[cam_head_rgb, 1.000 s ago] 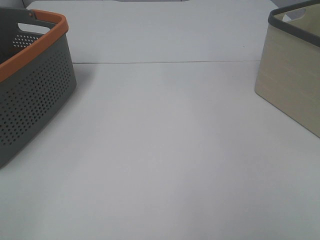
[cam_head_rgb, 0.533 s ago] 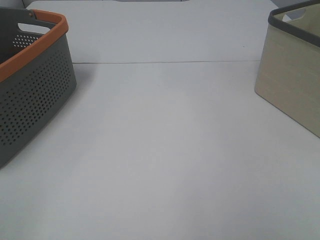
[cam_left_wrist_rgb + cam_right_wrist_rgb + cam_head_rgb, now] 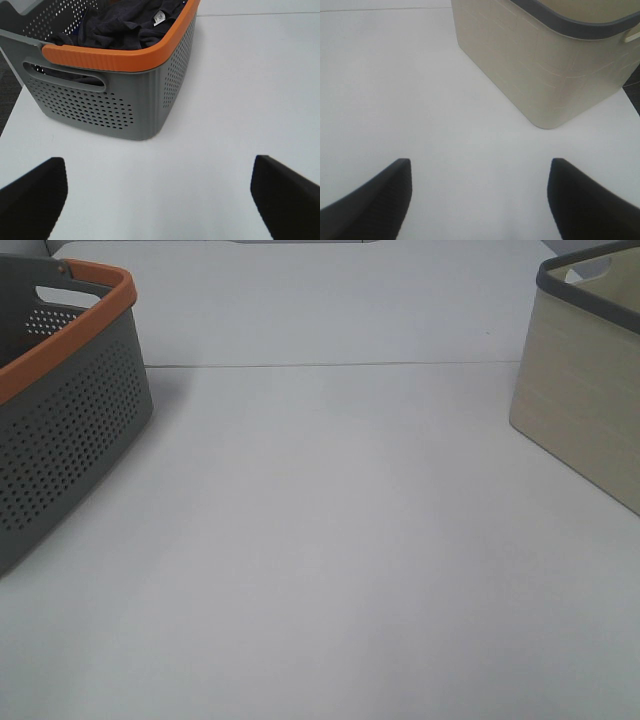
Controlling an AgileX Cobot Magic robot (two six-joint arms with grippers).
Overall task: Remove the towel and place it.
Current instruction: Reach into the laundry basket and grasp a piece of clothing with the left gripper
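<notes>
The dark navy towel (image 3: 125, 22) lies crumpled inside the grey perforated basket with an orange rim (image 3: 120, 59), its small white tag (image 3: 159, 18) showing. That basket also stands at the left of the exterior high view (image 3: 60, 430); the towel is hidden there. My left gripper (image 3: 160, 200) is open and empty above the white table, short of the basket. My right gripper (image 3: 480, 200) is open and empty above the table, short of the beige basket with a dark grey rim (image 3: 545, 65). Neither gripper shows in the exterior high view.
The beige basket (image 3: 585, 390) stands at the right of the exterior high view. The white table (image 3: 330, 540) has a seam line (image 3: 330, 364) across the back. Dark floor shows beyond the table's edge in both wrist views.
</notes>
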